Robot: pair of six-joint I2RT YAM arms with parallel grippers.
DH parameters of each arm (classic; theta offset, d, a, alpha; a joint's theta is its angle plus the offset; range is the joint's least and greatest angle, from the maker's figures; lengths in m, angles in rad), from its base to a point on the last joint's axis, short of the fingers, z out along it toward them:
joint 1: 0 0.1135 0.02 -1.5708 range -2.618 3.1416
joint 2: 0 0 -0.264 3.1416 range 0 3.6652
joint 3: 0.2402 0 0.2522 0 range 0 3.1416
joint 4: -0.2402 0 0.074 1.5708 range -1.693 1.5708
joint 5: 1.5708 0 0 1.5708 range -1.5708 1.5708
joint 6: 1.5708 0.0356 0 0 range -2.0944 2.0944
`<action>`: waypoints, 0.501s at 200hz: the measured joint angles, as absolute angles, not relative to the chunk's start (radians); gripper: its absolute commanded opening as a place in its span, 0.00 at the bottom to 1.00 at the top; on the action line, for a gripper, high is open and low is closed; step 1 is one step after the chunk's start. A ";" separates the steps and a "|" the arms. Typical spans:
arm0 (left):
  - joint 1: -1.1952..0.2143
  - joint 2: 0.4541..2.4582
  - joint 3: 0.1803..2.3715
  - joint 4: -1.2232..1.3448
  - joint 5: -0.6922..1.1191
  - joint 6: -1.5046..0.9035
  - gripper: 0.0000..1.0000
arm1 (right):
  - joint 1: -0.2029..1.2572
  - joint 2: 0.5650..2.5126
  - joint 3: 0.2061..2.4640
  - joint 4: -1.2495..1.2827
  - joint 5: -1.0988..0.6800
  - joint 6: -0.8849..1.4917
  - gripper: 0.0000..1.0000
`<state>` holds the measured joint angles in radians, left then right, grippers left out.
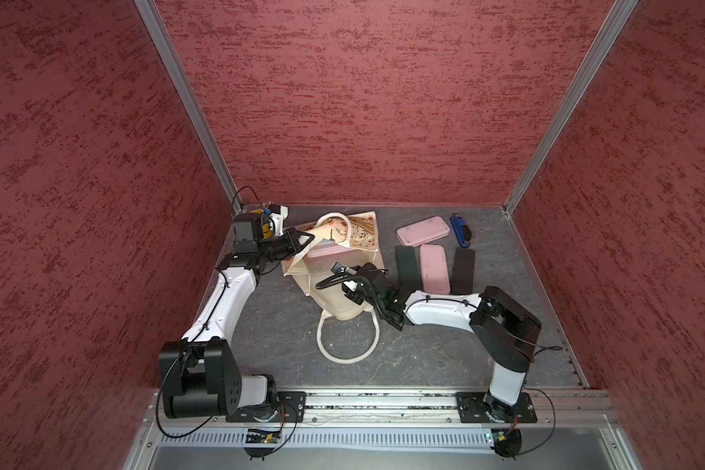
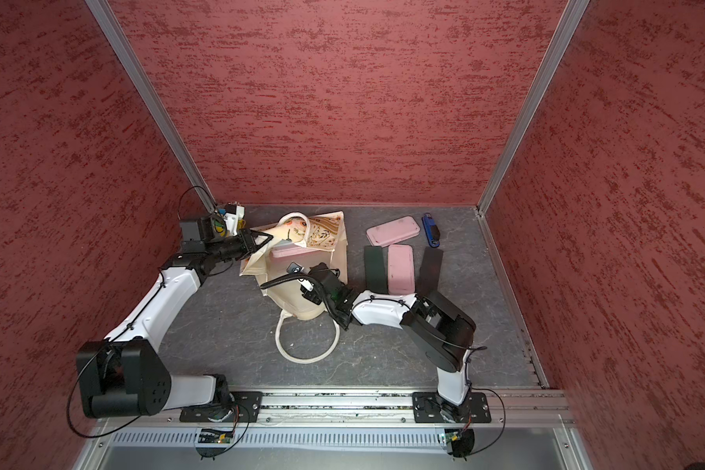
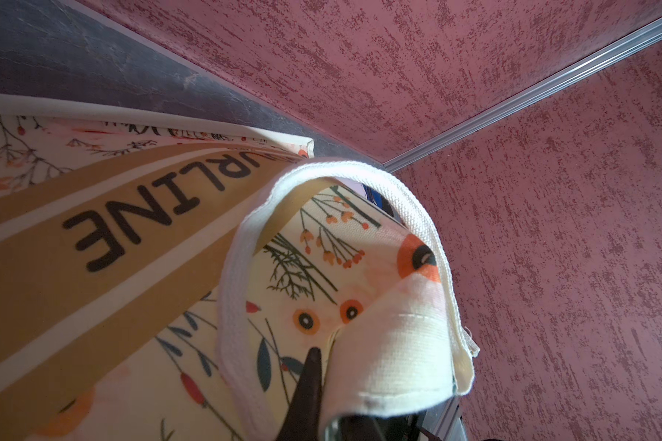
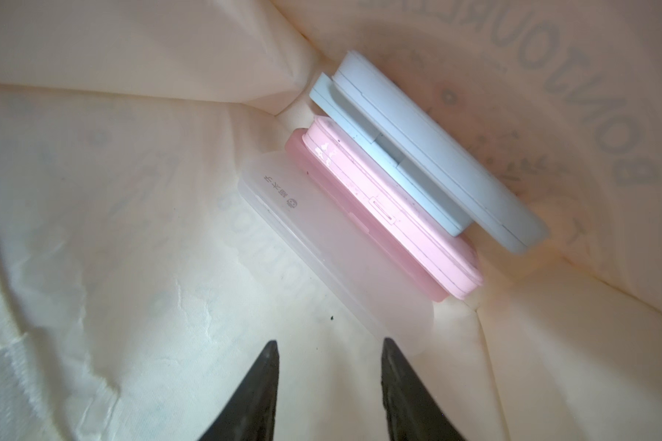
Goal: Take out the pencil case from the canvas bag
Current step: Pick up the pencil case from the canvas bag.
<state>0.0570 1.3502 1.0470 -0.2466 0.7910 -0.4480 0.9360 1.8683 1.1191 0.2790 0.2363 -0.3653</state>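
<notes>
The cream floral canvas bag lies on the grey table in both top views. My left gripper is shut on the bag's rim, holding it up; one dark finger shows and cloth hides the other. My right gripper is inside the bag, open, with nothing between its fingers. Ahead of it three pencil cases lie side by side: a frosted clear one nearest, a pink one, and a pale blue one. A pink case edge shows in the bag's mouth.
Right of the bag lie two pink cases, a dark green strip, a dark brown strip and a blue tool. A white bag handle loops toward the front. Red walls close three sides.
</notes>
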 measured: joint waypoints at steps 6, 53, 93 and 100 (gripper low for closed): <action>0.057 1.350 1.047 -0.247 0.791 -0.448 0.03 | 0.936 1.881 1.136 0.278 0.236 -0.366 0.47; 0.057 1.350 1.047 -0.247 0.791 -0.448 0.03 | 0.935 1.982 1.226 0.281 0.233 -0.374 0.50; 0.057 1.350 1.047 -0.247 0.792 -0.449 0.03 | 0.933 2.072 1.287 0.280 0.234 -0.373 0.54; 0.057 1.350 1.047 -0.247 0.792 -0.449 0.03 | 0.933 2.084 1.296 0.280 0.235 -0.373 0.55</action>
<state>0.0570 1.3502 1.0470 -0.2474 0.7918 -0.4488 0.9325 2.0838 1.2957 0.2802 0.2352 -0.3733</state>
